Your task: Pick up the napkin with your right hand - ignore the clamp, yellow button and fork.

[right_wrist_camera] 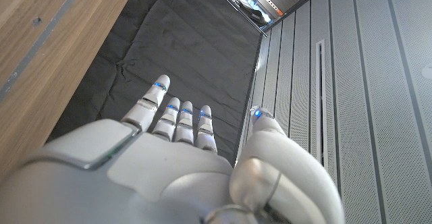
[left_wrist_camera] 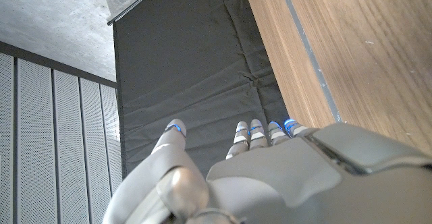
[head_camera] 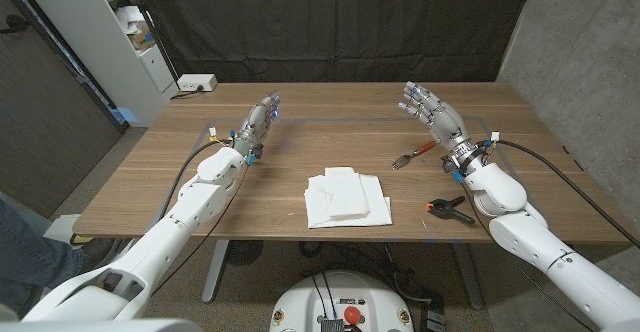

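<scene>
1. Head view: I see the white napkin (head_camera: 346,199) mid wooden tabletop (head_camera: 300,142), both hands empty, fingers extended; right hand (head_camera: 428,108) near the fork (head_camera: 411,156), left hand (head_camera: 261,118) well apart.
2. Left wrist view: black curtain (left_wrist_camera: 196,69), grey panelled wall.
3. Right wrist view: the same curtain and panelling.

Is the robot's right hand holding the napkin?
No, the right hand is open above the table, apart from the napkin.

Overhead head view; close wrist views
</scene>
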`<state>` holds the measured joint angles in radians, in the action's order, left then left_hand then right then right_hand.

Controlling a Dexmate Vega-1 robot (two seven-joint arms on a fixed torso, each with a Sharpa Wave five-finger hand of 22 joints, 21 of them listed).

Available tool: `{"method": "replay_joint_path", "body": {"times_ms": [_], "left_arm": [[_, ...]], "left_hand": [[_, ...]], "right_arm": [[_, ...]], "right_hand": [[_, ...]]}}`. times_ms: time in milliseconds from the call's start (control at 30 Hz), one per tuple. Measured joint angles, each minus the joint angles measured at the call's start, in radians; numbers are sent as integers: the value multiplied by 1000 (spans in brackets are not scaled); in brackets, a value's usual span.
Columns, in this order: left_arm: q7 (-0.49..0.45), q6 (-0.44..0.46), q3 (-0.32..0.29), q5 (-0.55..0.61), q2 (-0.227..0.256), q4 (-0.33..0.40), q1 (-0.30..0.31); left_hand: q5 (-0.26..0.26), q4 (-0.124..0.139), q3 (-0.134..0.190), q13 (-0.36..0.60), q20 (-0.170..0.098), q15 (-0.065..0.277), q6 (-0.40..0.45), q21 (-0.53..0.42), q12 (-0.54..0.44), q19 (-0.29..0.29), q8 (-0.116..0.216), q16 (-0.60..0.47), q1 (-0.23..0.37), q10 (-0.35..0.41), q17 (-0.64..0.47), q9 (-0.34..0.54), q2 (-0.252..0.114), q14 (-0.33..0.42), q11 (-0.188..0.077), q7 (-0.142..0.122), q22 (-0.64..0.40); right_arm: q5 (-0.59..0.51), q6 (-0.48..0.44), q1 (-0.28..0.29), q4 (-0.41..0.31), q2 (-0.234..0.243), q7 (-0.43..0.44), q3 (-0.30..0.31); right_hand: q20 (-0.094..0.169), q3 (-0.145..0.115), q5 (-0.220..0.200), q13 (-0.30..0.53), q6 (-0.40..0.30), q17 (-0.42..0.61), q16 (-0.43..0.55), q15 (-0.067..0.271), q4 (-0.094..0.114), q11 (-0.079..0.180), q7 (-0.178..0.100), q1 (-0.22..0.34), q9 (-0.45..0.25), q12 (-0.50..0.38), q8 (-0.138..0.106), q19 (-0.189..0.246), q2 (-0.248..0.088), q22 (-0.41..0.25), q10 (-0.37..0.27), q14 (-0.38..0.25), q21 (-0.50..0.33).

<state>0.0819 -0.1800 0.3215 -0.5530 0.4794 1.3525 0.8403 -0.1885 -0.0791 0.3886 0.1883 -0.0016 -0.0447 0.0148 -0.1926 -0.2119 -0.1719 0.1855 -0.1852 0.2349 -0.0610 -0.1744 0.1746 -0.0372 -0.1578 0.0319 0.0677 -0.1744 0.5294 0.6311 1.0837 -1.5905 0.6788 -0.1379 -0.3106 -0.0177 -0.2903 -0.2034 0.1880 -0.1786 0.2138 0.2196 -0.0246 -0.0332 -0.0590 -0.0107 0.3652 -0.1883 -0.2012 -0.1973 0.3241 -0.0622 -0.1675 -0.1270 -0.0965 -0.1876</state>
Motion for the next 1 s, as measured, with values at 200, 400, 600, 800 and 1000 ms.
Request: {"method": "replay_joint_path", "body": {"times_ms": [200,400,600,800,1000], "left_arm": [[-3,3,0,-1,4,10,7],[-6,9,-2,-1,9,20,10],[-7,13,-3,-2,14,25,13],[-4,13,-4,-4,15,25,13],[3,8,-4,-5,15,17,12]], "left_hand": [[4,-1,-1,0,0,0,0,0,0,0,0,0,0,0,0,0,0,0,0,0,0],[5,-1,-1,0,0,0,0,0,0,0,0,0,0,0,0,0,0,0,0,0,0],[5,-1,-1,0,11,0,0,0,0,0,0,0,0,0,0,0,0,0,0,0,0],[5,-1,-1,0,11,0,0,0,0,0,0,0,0,0,0,0,0,0,0,0,0],[5,-5,-5,0,11,0,0,0,0,0,0,0,0,0,0,0,0,0,0,0,0]], "right_arm": [[-22,18,8,-8,7,3,0],[-46,36,13,-14,13,8,0],[-75,52,18,-21,16,13,-5],[-106,70,22,-30,19,22,-11],[-143,87,27,-38,20,34,-14]], "right_hand": [[0,0,0,0,0,0,0,0,0,0,0,0,0,0,0,0,0,0,0,0,0],[0,0,0,0,0,0,0,0,0,0,0,0,0,0,0,0,0,0,0,0,0],[2,4,0,0,0,0,0,0,-4,0,0,0,0,0,0,-3,0,0,0,0,0],[5,0,0,0,0,0,0,0,-8,0,0,0,0,0,0,-6,0,0,0,0,0],[5,0,0,0,0,0,0,0,-8,0,0,0,0,0,0,-5,0,0,0,0,0]]}}
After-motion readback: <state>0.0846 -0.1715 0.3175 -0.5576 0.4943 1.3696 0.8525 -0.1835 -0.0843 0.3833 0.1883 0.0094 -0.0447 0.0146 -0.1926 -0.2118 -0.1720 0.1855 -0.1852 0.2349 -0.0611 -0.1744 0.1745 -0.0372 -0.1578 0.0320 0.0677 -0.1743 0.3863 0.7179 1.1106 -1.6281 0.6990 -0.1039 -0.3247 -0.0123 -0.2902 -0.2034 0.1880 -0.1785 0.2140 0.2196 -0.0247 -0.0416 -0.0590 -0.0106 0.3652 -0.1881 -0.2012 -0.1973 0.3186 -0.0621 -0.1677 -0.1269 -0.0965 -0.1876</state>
